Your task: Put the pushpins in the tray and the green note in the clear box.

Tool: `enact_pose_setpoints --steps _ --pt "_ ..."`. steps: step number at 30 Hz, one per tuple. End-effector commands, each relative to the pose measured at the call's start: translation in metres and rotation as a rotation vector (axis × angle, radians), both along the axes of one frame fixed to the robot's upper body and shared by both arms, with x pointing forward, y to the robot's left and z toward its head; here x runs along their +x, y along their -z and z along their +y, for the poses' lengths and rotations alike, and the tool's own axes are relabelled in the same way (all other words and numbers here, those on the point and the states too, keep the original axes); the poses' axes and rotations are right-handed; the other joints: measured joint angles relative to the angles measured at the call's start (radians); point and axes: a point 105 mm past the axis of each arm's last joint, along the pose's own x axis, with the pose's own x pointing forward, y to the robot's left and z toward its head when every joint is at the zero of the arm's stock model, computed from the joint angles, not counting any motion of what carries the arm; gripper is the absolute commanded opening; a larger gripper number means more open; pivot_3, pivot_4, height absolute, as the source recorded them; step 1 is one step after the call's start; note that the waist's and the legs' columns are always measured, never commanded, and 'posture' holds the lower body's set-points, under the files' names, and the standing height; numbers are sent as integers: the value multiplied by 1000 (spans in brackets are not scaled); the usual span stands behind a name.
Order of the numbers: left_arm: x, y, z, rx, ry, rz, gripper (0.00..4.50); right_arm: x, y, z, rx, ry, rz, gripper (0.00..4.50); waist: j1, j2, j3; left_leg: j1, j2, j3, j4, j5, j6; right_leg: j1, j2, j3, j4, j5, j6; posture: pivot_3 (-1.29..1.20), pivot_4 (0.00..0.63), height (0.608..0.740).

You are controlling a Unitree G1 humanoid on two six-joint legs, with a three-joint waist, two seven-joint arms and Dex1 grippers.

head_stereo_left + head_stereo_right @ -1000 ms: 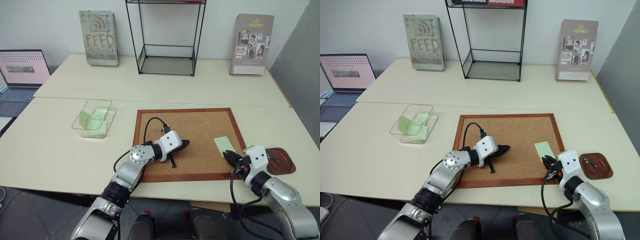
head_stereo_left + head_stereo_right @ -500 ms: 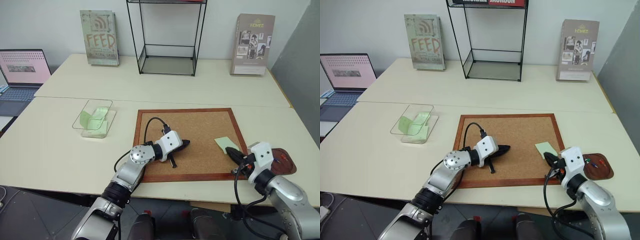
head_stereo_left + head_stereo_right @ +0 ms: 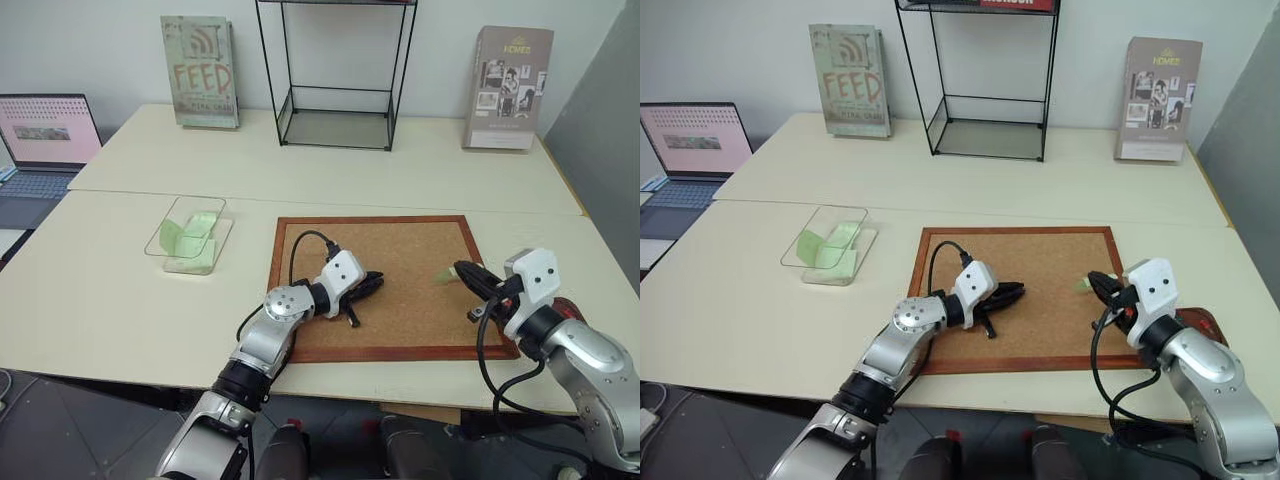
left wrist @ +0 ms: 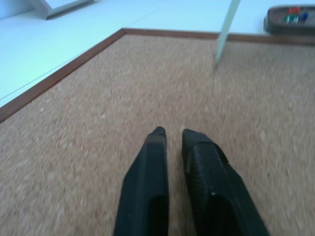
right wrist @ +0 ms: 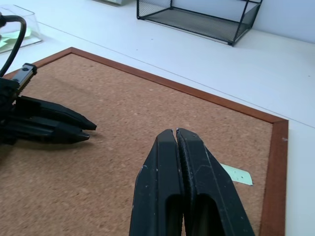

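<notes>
1. Pale table [image 3: 100, 290], head views: right gripper [image 3: 462, 269], jaws pressed together, pinches the green note [image 3: 443, 275] over the cork board's [image 3: 400, 250] three o'clock edge; next, likely a carry toward nine o'clock, to the clear box [image 3: 190, 235]
2. Left wrist: left gripper [image 4: 171, 132], jaws slightly parted, empty; pushpins [image 4: 294, 17] lie in the tray [image 4: 275, 24]
3. Right wrist: the note peeks from beneath the closed jaws

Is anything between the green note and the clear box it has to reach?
Yes. The left end effector lies over the cork board, roughly between the green note, pinched in the right end effector, and the clear box. A carry would likely need to pass above it.
</notes>
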Motion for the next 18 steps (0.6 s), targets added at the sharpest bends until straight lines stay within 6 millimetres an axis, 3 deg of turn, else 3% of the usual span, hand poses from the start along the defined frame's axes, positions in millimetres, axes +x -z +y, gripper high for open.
enact_pose_setpoints --steps 1,11,18 --pt "-10 -40 -8 -117 145 14 1509 8 -22 -3 12 1 -44 0 -2 0 0 0 0 0 -1 0 0 0 0 0 0 1 2 0 150 740" --pt "-6 -51 -24 -70 216 -56 3291 14 -38 10 47 -89 -15 0 -1 -1 1 0 -1 -1 -6 0 0 -2 0 -1 0 1 2 0 150 740" --pt "5 -54 -40 -89 186 -84 3291 9 -45 26 45 -182 3 0 1 -2 2 0 -1 -1 -6 0 0 -2 0 -1 0 1 2 0 150 740"
